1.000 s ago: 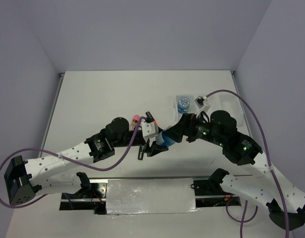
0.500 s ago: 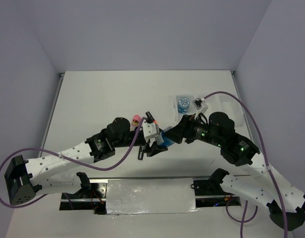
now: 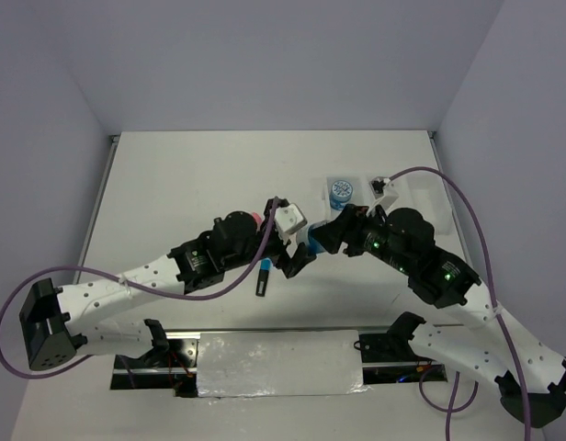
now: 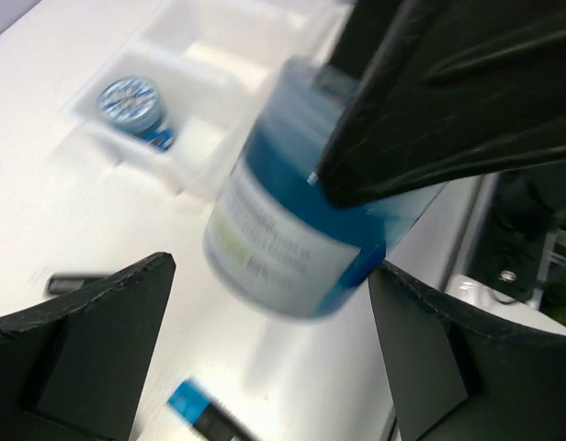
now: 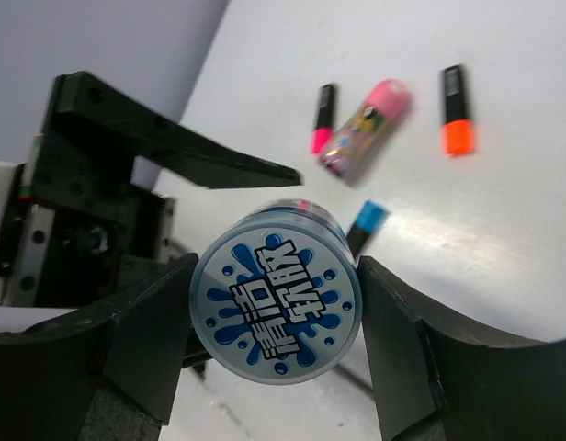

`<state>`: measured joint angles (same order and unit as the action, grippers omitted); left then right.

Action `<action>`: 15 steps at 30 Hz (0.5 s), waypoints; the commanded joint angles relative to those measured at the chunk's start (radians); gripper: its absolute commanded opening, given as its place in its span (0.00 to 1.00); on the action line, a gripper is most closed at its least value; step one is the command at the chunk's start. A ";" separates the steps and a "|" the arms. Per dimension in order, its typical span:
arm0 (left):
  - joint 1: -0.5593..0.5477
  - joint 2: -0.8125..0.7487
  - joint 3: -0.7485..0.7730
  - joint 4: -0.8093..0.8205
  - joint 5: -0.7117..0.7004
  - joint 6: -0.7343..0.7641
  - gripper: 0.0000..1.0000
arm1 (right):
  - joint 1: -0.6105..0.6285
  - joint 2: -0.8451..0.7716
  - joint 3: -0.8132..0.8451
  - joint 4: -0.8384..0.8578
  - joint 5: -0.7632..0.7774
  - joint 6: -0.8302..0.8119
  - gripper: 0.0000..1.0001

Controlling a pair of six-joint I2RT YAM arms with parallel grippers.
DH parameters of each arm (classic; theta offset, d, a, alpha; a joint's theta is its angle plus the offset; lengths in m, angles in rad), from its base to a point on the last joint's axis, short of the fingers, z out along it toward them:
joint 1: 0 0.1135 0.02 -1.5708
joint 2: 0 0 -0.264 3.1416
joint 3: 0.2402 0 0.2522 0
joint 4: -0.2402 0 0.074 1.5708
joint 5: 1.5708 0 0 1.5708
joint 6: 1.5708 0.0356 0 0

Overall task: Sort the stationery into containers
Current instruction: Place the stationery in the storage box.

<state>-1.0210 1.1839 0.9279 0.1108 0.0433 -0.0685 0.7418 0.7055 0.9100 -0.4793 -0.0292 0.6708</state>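
Top external view, with both wrist views for detail. The right gripper (image 5: 276,310) is clamped on a blue tub, its printed face turned to the right wrist camera and one finger pressed on either side. Over the last second this gripper has lifted the tub a little away from the near edge and toward the tray (image 3: 419,197), which lies just beyond it on the table (image 3: 191,184). In the same interval the left arm has reached forward and turned its wrist, so the left gripper (image 3: 298,259) now sits just beside the tub on the near side. Its jaws stand wide apart and hold nothing, and the left wrist view shows the tub between them but touching neither finger.

A second blue tub (image 3: 340,191) already lies in the tray's leftmost compartment. The other two compartments look bare, though the right arm partly hides them from above.

Four items are unsorted on the table:
- the blue-capped highlighter (image 3: 263,276), below the left gripper
- the pink-capped highlighter (image 5: 322,118)
- the glue stick (image 5: 366,127), close beside the pink-capped highlighter
- the orange-capped highlighter (image 5: 456,110), a little apart from those two

Reading: the tub is now carried by the right arm alone and is headed for the tray, probably to join its twin. The task is judged to be early, with one item placed and one in transit.
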 commanded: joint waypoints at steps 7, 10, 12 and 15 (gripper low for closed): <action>0.044 -0.001 0.072 -0.261 -0.315 -0.165 0.99 | -0.059 0.127 0.138 -0.024 0.365 -0.131 0.00; 0.094 -0.049 0.065 -0.311 -0.321 -0.210 0.99 | -0.105 0.160 0.136 0.001 0.402 -0.161 0.00; 0.117 -0.079 0.087 -0.387 -0.364 -0.249 0.99 | -0.139 0.204 0.129 0.002 0.471 -0.200 0.00; 0.119 -0.147 0.144 -0.554 -0.427 -0.309 0.99 | -0.255 0.264 0.060 0.100 0.390 -0.255 0.00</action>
<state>-0.9047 1.1229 1.0046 -0.3069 -0.3042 -0.2947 0.5606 0.9375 0.9909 -0.5259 0.3443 0.4988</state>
